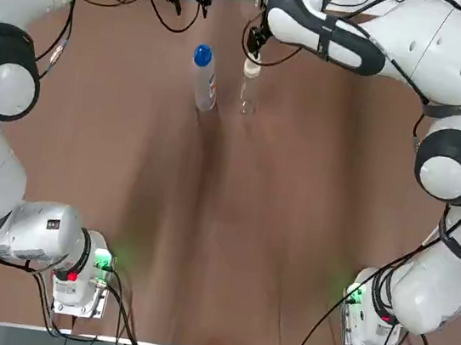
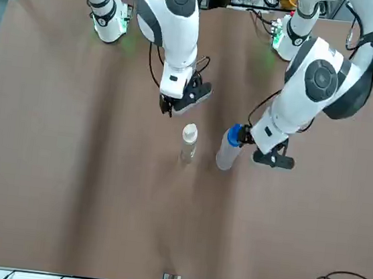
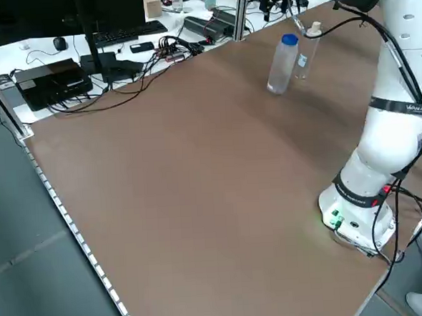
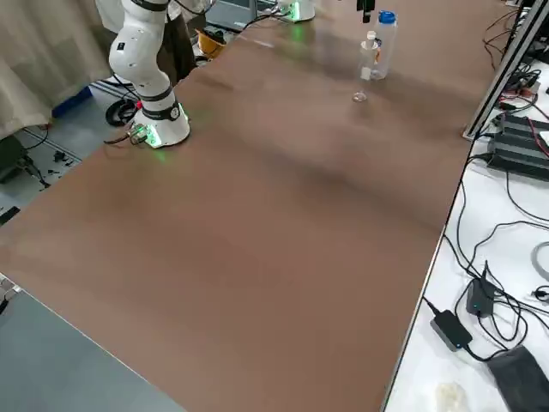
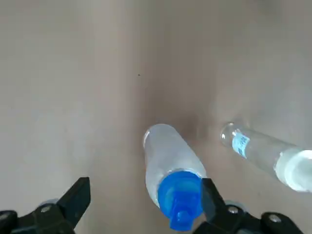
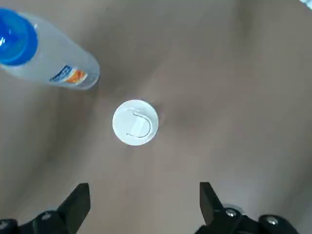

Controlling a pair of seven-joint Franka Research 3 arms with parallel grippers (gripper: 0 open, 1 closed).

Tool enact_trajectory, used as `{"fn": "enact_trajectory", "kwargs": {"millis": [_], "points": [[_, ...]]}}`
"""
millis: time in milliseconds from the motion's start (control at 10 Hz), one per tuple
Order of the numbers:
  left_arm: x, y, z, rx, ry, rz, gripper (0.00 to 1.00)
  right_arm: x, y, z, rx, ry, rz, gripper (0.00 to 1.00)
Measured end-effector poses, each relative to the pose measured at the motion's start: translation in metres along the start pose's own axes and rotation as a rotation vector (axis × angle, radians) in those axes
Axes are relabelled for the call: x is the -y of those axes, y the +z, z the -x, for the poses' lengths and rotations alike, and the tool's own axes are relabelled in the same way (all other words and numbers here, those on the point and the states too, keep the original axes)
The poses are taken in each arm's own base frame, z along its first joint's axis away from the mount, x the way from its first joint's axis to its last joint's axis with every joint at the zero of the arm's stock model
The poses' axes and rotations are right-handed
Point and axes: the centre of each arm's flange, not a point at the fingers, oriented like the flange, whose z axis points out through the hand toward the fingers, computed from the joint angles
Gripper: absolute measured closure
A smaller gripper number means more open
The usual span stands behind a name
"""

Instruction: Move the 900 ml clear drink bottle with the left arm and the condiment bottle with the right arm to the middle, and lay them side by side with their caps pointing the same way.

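The clear drink bottle (image 1: 204, 81) with a blue cap stands upright at the far middle of the table. The condiment bottle (image 1: 249, 89), clear with a white cap, stands upright just to its right. My left gripper (image 5: 144, 195) hovers open above the drink bottle (image 5: 168, 168), whose blue cap lies close to one finger. My right gripper (image 6: 144, 192) hangs open above the condiment bottle's white cap (image 6: 135, 122) without touching it. In the front view the left gripper (image 2: 271, 156) is beside the drink bottle (image 2: 228, 147) and the right gripper (image 2: 177, 103) is behind the condiment bottle (image 2: 188, 143).
Brown table (image 1: 223, 223) spreads bare between the bottles and the arm bases. Cables and equipment (image 3: 118, 52) lie beyond the far edge. Green-lit arm bases (image 1: 78, 276) sit at the near corners.
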Motion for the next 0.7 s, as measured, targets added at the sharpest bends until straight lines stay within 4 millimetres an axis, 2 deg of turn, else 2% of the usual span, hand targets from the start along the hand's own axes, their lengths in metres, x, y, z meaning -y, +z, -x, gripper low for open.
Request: {"fn": "enact_trajectory", "kwargs": {"millis": [300,500,700], "points": [[-0.011,0.013,0.01,0.036,0.33,-0.003,0.0,0.014,0.01,-0.001,0.002,-0.279,0.084,0.01],[-0.018,0.019,0.018,0.08,0.441,-0.006,0.0,0.022,0.022,-0.002,0.021,-0.49,0.097,0.01],[-0.026,0.024,0.025,0.111,0.505,-0.008,0.0,0.022,0.031,-0.004,0.035,-0.67,0.094,0.01]]}}
